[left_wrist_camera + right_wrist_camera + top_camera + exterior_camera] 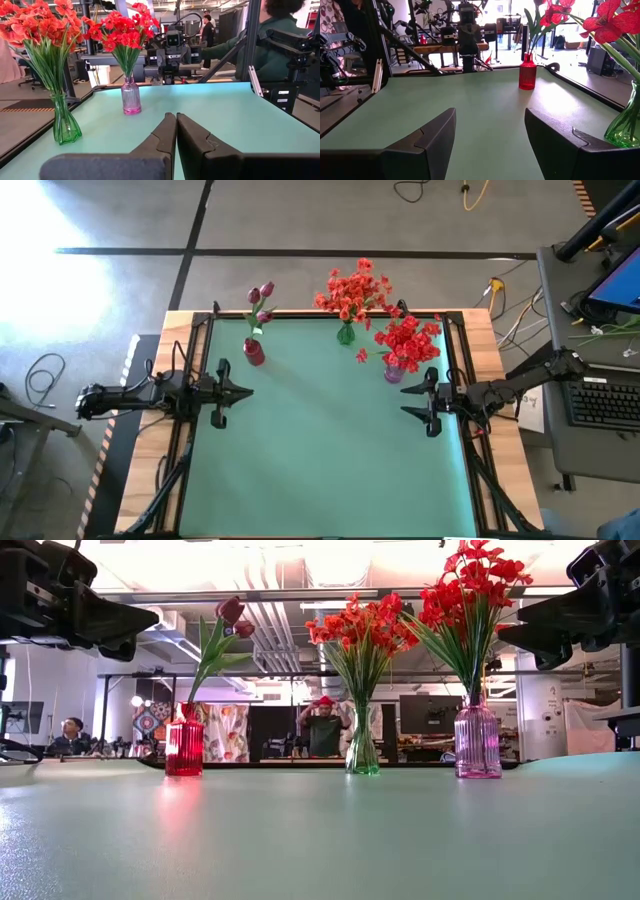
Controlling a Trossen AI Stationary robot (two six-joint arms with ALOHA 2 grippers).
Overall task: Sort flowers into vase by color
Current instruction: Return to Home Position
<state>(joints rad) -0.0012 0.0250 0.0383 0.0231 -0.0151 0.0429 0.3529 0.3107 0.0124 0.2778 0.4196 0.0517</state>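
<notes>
The flowers [360, 625] are stood in three vases along the far edge of the tabletop [320, 460]: dark magenta buds [262, 293] in the red vase [254, 354] at the left, orange-red sprays [352, 290] in the green vase [346, 334] at the middle, bright red clusters [408, 338] in the violet vase [394, 372] at the right. The left gripper [248, 390] is held near the red vase, apart from it, its fingers [165, 135] pressed together on nothing. The right gripper [408, 400] is held near the violet vase, clear of the stems, its fingers [435, 135] half open and empty.
</notes>
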